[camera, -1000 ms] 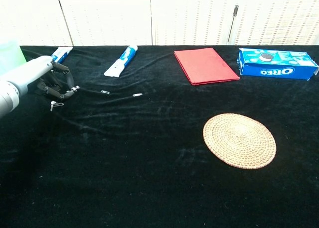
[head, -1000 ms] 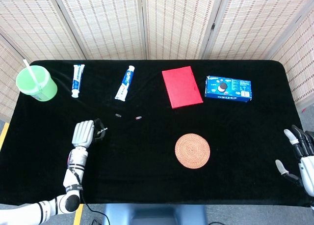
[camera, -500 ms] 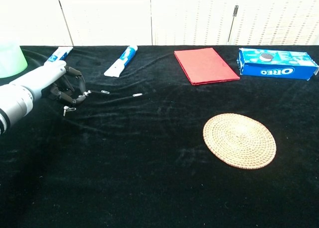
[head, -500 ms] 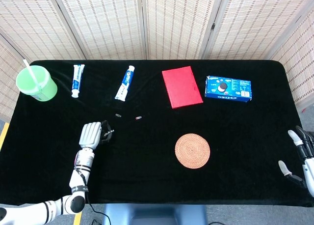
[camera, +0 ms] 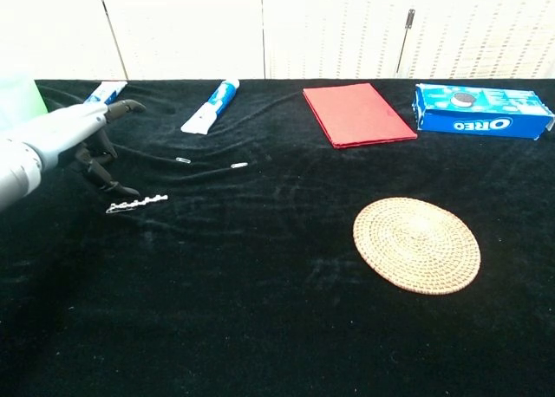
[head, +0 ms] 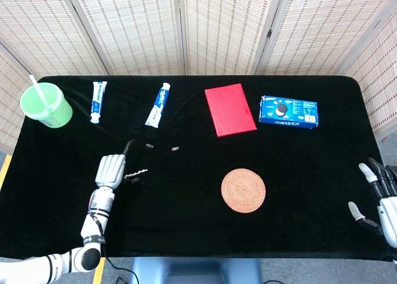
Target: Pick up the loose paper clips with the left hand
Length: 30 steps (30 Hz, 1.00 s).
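Left hand (camera: 82,141) fingers spread, holding nothing; clip chain (camera: 136,203) lies on the cloth just beside its fingertips. Two loose clips (camera: 183,160) (camera: 238,165) beyond, untouched. Chain just put down; loose clips left to do.

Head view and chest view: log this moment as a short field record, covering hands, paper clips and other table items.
left hand: fingers apart, holding nothing
right hand: at the table's right edge, fingers spread, empty
clip chain: lying on the cloth by the left hand's fingers
loose paper clips: one, another, both on the cloth, apart
other items: green cup, two toothpaste tubes, red book, Oreo box, woven coaster
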### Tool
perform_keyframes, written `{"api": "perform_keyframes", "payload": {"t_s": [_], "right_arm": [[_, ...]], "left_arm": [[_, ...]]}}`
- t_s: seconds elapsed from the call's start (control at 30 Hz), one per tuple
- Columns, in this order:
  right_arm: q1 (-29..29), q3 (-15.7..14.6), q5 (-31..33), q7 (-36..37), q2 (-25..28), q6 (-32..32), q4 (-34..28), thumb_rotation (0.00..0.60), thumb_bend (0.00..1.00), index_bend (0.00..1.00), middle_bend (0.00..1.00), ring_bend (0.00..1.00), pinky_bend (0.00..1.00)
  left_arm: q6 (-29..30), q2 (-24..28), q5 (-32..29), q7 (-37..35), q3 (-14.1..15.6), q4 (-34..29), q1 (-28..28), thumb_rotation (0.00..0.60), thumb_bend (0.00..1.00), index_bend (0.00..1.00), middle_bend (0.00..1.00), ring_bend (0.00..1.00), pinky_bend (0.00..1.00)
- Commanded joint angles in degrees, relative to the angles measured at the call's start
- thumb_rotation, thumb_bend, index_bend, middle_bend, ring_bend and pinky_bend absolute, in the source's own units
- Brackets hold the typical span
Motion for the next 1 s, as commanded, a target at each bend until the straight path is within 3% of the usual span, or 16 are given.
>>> {"api": "perform_keyframes", "payload": {"t_s": [0.03,0.1,0.2,0.27,0.33,0.57,0.7,1.0], "right_arm": [[0.03,-0.06,0.15,0.05,0.02,-0.19,0.06,0.6,0.35,0.0,0.0,0.0,0.0],[0.12,-0.08,0.47,0.19,0.11,-0.59,0.13,0.6,0.35,0.0,0.0,0.0,0.0],[0.57,-0.15,1.41,-0.44,0.23,-2.21,-0.1,0.6,0.35,0.0,0.0,0.0,0.0],[0.83,-0.27,1.37,-1.26,0.16,-2.81,-0.43,0.6,0.35,0.0,0.0,0.0,0.0],[0.9,-0.34,1.17,-2.22,-0.08,-2.86,-0.64,0.6,0.35,0.0,0.0,0.0,0.0],[1.52,-0.65,0.61,-5.27,-0.92,-3.89,-1.45,0.6,0.35,0.0,0.0,0.0,0.0],[1.36,-0.84,-0.17,-6.24,-1.15,-3.19,-1.59,0.6,0.35,0.0,0.0,0.0,0.0],[0.5,-1.69,-2.08,-5.84,-1.44,-1.2,-1.08,0.6,0.35,0.0,0.0,0.0,0.0]], "left_arm": [[1.67,6.2,0.42,2.17,0.92,-7.41,1.66,0.6,0.1,0.0,0.99,0.93,0.95],[2.13,11.19,0.83,2.23,2.46,-13.95,3.62,0.6,0.11,0.0,0.85,0.75,0.74],[6.01,19.49,5.45,4.88,6.39,-21.46,7.21,0.6,0.12,0.0,0.41,0.35,0.31],[11.71,21.76,11.46,6.03,9.31,-21.91,10.46,0.6,0.12,0.0,0.25,0.18,0.15],[17.39,22.2,17.37,4.75,12.14,-19.89,14.15,0.6,0.12,0.0,0.15,0.08,0.05],[25.67,18.53,28.19,-5.21,19.64,-10.04,23.2,0.6,0.12,0.01,0.08,0.0,0.0],[27.04,16.88,28.72,-1.74,20.06,-7.77,25.35,0.6,0.12,0.01,0.05,0.0,0.0],[26.75,18.61,30.61,-4.49,19.01,-9.56,26.74,0.6,0.12,0.03,0.05,0.0,0.0]]}}
